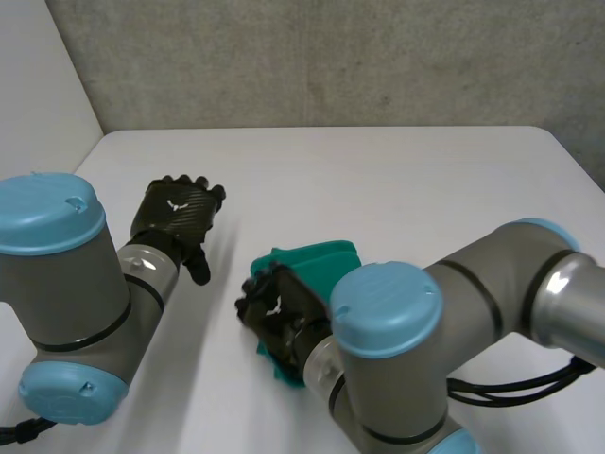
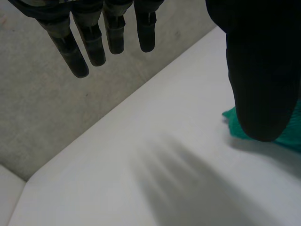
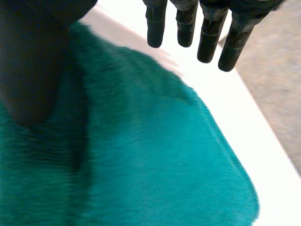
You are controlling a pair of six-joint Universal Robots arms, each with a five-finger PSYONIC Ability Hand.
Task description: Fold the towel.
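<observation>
A small teal towel [image 1: 317, 265] lies folded into a compact shape near the middle of the white table [image 1: 378, 180]. My right hand [image 1: 274, 312] hovers over the towel's near-left part, fingers straight and apart from the thumb. In the right wrist view the towel [image 3: 141, 155] spreads under the palm, and the fingers [image 3: 207, 33] hang free above it. My left hand [image 1: 178, 216] floats over bare table to the towel's left, fingers straight. In the left wrist view its fingers [image 2: 94, 42] hold nothing, and a towel corner [image 2: 235, 127] peeks out beside the thumb.
A grey wall [image 1: 331, 57] stands behind the table's far edge. The table's left edge runs close to a white side wall. My right arm [image 1: 454, 322] reaches across the near right of the table.
</observation>
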